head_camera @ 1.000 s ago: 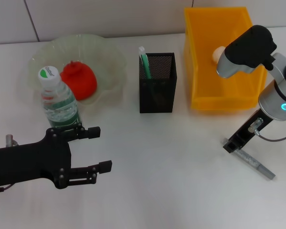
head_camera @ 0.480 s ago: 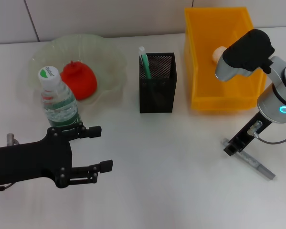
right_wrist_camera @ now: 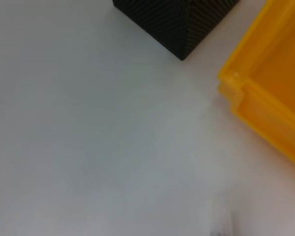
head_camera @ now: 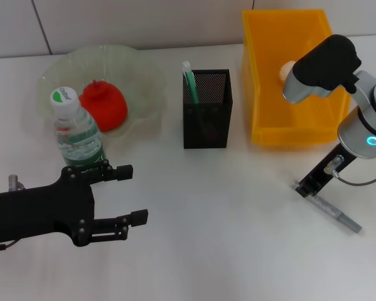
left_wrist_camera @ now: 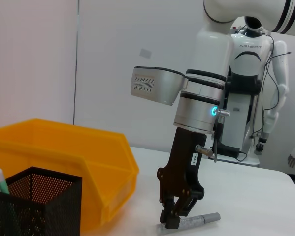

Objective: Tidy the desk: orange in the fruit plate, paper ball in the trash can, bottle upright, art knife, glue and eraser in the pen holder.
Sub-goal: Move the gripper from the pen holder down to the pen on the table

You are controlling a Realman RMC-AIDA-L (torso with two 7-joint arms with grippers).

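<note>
The orange point(head_camera: 103, 105) lies in the fruit plate point(head_camera: 144, 70) at the back left. In front of the plate the bottle point(head_camera: 78, 135) stands upright. The pen holder point(head_camera: 206, 111) stands mid-table with the green and white glue point(head_camera: 189, 78) inside it. A paper ball point(head_camera: 287, 70) rests in the yellow trash can point(head_camera: 269, 94), partly behind my right arm. The grey art knife point(head_camera: 337, 216) lies on the table at the right. My right gripper point(head_camera: 306, 187) is down at its far end, fingers closed on it; the left wrist view shows this gripper point(left_wrist_camera: 173, 219) and the art knife point(left_wrist_camera: 200, 219). My left gripper point(head_camera: 132, 194) hovers open at the front left. The eraser is out of view.
The trash can point(left_wrist_camera: 63, 157) and pen holder point(left_wrist_camera: 39, 196) stand close side by side along the back. Bare white table lies between my two grippers. The right wrist view shows a corner of the pen holder point(right_wrist_camera: 179, 24) and the trash can's rim point(right_wrist_camera: 250, 98).
My right gripper's tip has shifted slightly at the art knife's end, and the knife has barely moved. The left arm has stayed still.
</note>
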